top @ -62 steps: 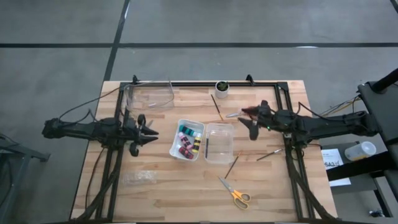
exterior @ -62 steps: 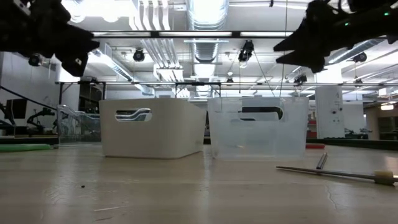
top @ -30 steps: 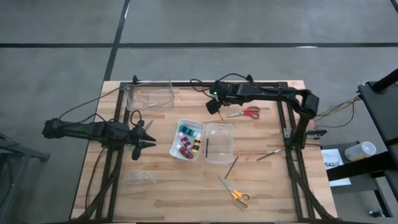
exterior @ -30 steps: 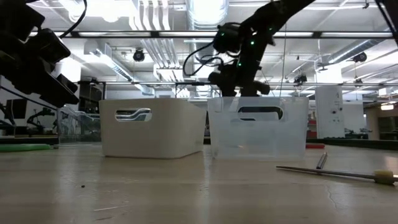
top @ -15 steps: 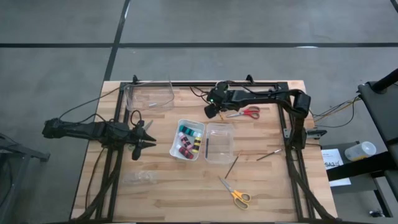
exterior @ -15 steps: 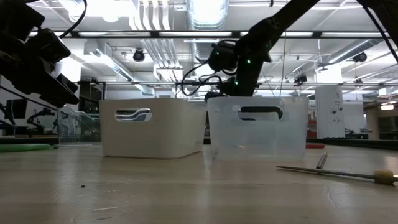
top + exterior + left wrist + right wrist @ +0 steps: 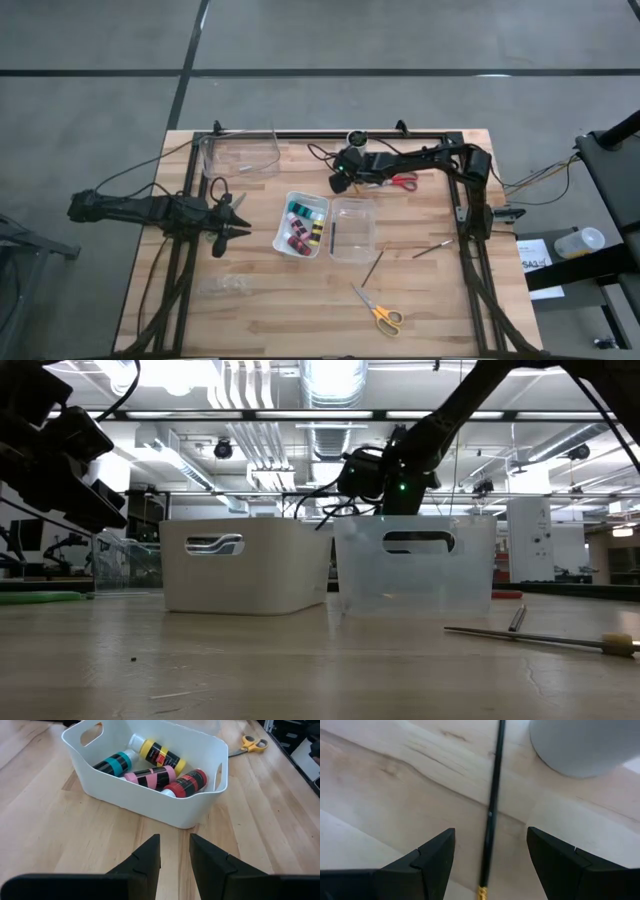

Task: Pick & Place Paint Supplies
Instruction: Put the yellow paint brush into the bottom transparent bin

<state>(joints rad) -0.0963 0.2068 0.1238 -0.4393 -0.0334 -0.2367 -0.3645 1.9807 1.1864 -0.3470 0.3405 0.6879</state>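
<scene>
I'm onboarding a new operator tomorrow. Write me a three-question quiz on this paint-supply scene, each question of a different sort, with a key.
1. True or false: the right gripper is open, with a thin dark brush lying on the table between its fingers.
2. Multiple choice: where are the paint bottles? A) in the white bin; B) in the clear bin; C) loose on the table.
3. Fill in: the scissors nearest the table's front edge have ______ handles.

Key
1. True.
2. A.
3. Yellow; the red-handled scissors lie by the right arm. The left gripper waits, open, facing the white bin.
</scene>
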